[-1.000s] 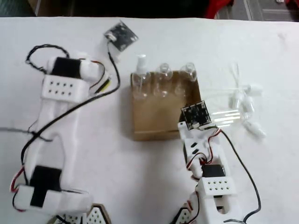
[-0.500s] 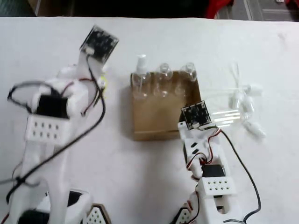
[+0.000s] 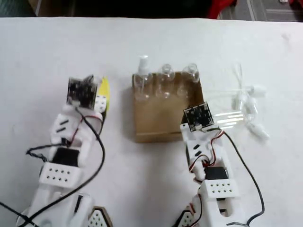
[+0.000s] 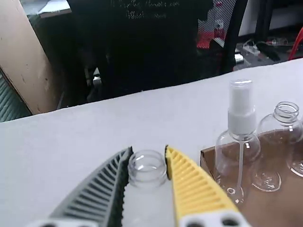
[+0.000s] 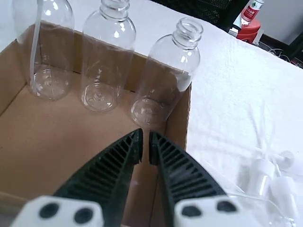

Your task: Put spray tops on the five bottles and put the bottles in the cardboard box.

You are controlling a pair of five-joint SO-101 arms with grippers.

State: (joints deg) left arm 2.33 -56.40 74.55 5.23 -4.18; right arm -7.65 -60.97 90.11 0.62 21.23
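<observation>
Left arm point(image 3: 71, 137): drawn back from box point(image 3: 161, 127). Left claw point(image 4: 147, 152): pinching capless bottle point(image 4: 147, 169). Right claw point(image 5: 146, 135): pressed together, empty. Risk: smooth bottle slipping.

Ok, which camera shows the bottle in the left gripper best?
The left wrist view: the bottle is close up, its open neck clamped in the left gripper. In the high view the wrist camera covers it; the yellow finger pokes out.

A white tablecloth point(image 3: 156, 42) lies spread out (a red object point(image 3: 224, 5) sits beyond its far edge).
</observation>
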